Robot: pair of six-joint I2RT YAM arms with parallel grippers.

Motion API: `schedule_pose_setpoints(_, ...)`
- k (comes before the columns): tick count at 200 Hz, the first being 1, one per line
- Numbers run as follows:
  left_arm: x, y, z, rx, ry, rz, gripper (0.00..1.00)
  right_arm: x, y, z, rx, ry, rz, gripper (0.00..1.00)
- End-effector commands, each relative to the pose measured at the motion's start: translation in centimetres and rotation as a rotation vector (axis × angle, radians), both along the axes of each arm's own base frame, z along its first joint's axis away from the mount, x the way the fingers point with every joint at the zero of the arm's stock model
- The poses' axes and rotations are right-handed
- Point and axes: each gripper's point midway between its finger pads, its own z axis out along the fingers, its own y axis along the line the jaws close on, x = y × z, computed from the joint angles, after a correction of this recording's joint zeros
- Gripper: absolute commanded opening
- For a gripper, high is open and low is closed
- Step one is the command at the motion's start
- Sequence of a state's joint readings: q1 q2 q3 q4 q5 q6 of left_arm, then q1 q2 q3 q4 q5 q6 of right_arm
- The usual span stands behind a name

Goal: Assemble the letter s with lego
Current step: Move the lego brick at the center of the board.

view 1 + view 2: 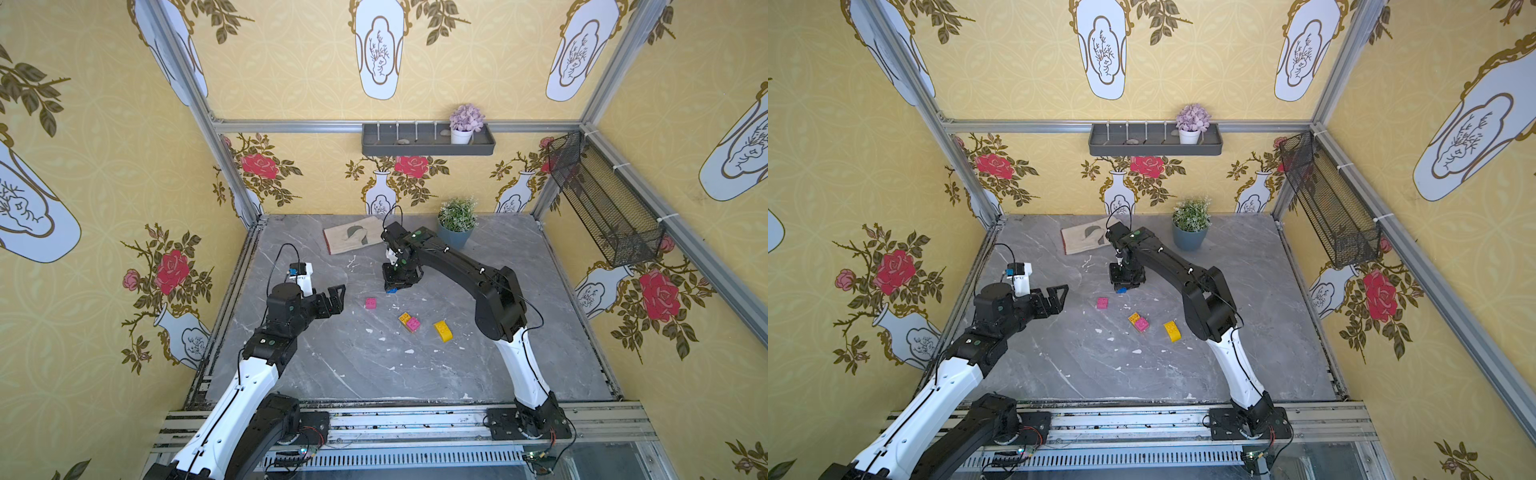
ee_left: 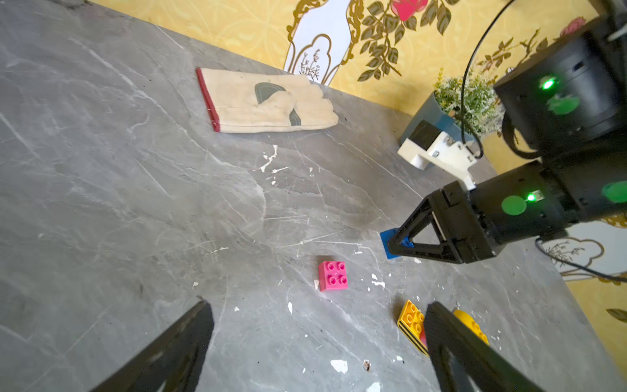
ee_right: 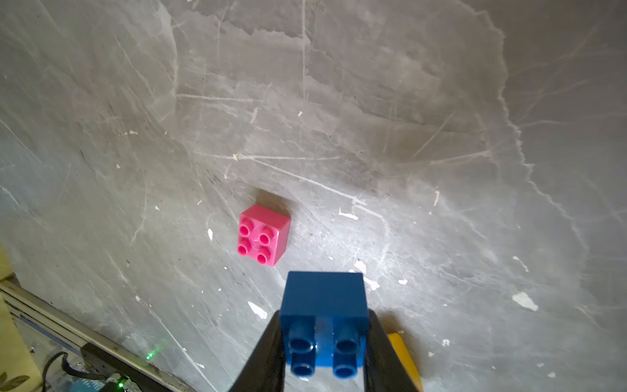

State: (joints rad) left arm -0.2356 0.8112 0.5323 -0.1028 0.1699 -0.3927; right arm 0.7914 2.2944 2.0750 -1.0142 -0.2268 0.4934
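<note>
My right gripper (image 1: 392, 286) (image 3: 325, 339) is shut on a blue square lego brick (image 3: 325, 305) (image 2: 386, 237), low over the table's middle. A single pink brick (image 1: 370, 303) (image 3: 263, 235) lies just left of it. Nearer the front, a yellow brick (image 1: 404, 318) (image 2: 411, 319) is joined to a second pink one (image 1: 412, 324). Another yellow brick (image 1: 443, 331) lies alone to their right. My left gripper (image 1: 336, 301) (image 2: 319, 309) hovers open and empty, left of the single pink brick. No letter s is in view; the bricks lie scattered.
A cream work glove (image 1: 353, 239) (image 2: 268, 101) lies at the back of the grey marble table (image 1: 332, 374). A potted plant (image 1: 456, 224) stands behind the right arm. A wire basket (image 1: 602, 199) hangs on the right wall, a shelf (image 1: 428, 143) on the back wall.
</note>
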Motion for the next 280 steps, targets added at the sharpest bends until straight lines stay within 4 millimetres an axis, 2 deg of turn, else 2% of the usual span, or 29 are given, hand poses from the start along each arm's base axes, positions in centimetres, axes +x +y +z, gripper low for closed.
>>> schedule_pose_setpoints(1, -0.2, 1.3, -0.8, 0.023, 0.020, 0.066, 0.99, -0.6, 1.8, -0.9, 0.037, 0.047, -0.054, 0.26)
schedule_pose_setpoints(6, -0.2, 1.3, -0.9, 0.025, 0.024, 0.068, 0.99, -0.4, 2.4, -0.6, 0.053, 0.044, -0.051, 0.26)
schedule_pose_setpoints(50, -0.7, 1.1, -1.5, 0.033, 0.040, 0.046, 0.99, -1.4, 4.4, -2.2, 0.079, 0.097, -0.018, 0.26)
schedule_pose_setpoints(136, -0.7, 0.9, -1.8, 0.037, 0.046, 0.026, 1.00, -1.6, 5.0, -3.7, 0.072, 0.127, -0.006, 0.24)
schedule_pose_setpoints(175, -0.8, 0.9, -1.8, 0.038, 0.042, 0.026, 1.00, -1.9, 4.3, -4.6, 0.017, 0.137, -0.001, 0.24)
schedule_pose_setpoints(210, -0.7, 0.8, -2.0, 0.040, 0.045, 0.019, 1.00, -2.0, 4.2, -3.5, 0.013, 0.106, 0.007, 0.24)
schedule_pose_setpoints(243, -0.7, 0.7, -2.0, 0.040, 0.046, 0.015, 1.00, -1.9, 2.2, -3.8, -0.085, 0.075, 0.029, 0.24)
schedule_pose_setpoints(280, -0.7, 0.7, -2.1, 0.040, 0.046, 0.012, 1.00, -1.4, -2.4, -4.1, -0.255, 0.027, 0.045, 0.24)
